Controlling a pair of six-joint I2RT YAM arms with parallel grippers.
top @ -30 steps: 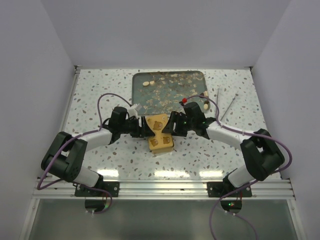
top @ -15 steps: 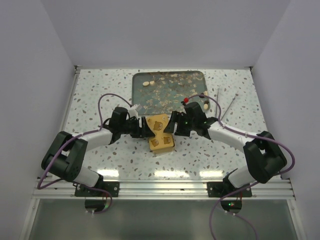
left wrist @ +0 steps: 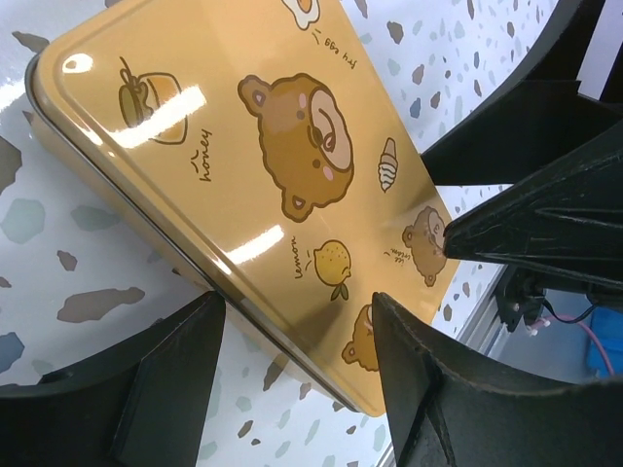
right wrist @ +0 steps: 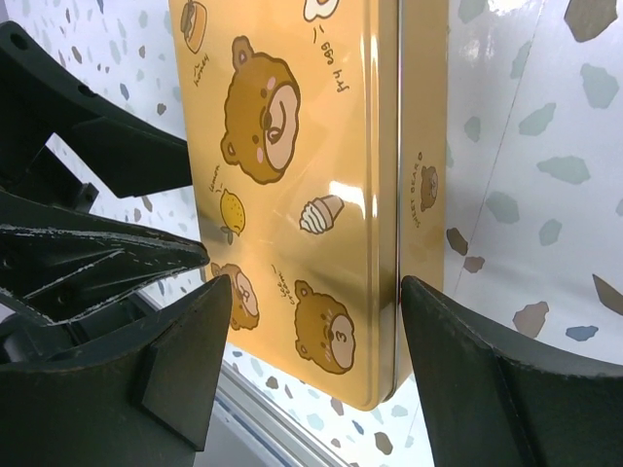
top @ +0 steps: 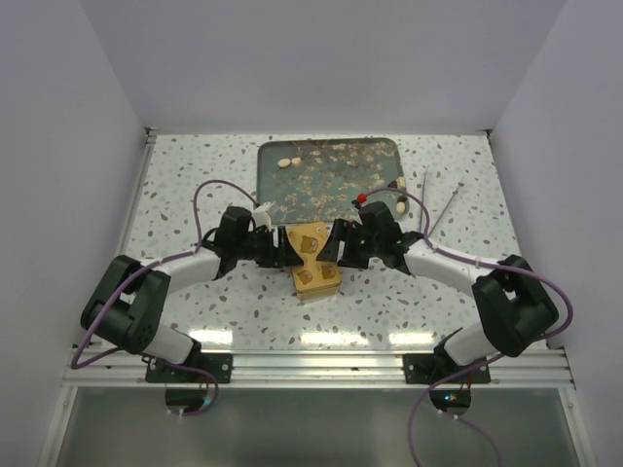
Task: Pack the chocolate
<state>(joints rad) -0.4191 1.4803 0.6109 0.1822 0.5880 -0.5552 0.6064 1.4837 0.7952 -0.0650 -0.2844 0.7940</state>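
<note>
The gold tin (top: 313, 261), bear-printed (left wrist: 292, 146) (right wrist: 292, 195), lies on the table with its lid on, between both arms. My left gripper (top: 288, 255) (left wrist: 297, 321) is part open at its near corner: one fingertip (left wrist: 200, 331) against the long side, the other over the short end. My right gripper (top: 333, 249) (right wrist: 316, 302) stands open astride the tin's right edge, one fingertip (right wrist: 428, 321) close by the side wall. Chocolate lies on the teal tray (top: 292, 199) behind: cream lumps at its far left (top: 285, 162) and right edge (top: 400, 205).
Two thin grey rods (top: 436, 206) lie on the tabletop right of the tray. White walls close in the table on the left, the right and the back. A metal rail (top: 321, 362) runs along the near edge by the arm bases.
The tin has barely moved. The right arm shifted a little left and its jaws widened. The left arm has barely moved.
</note>
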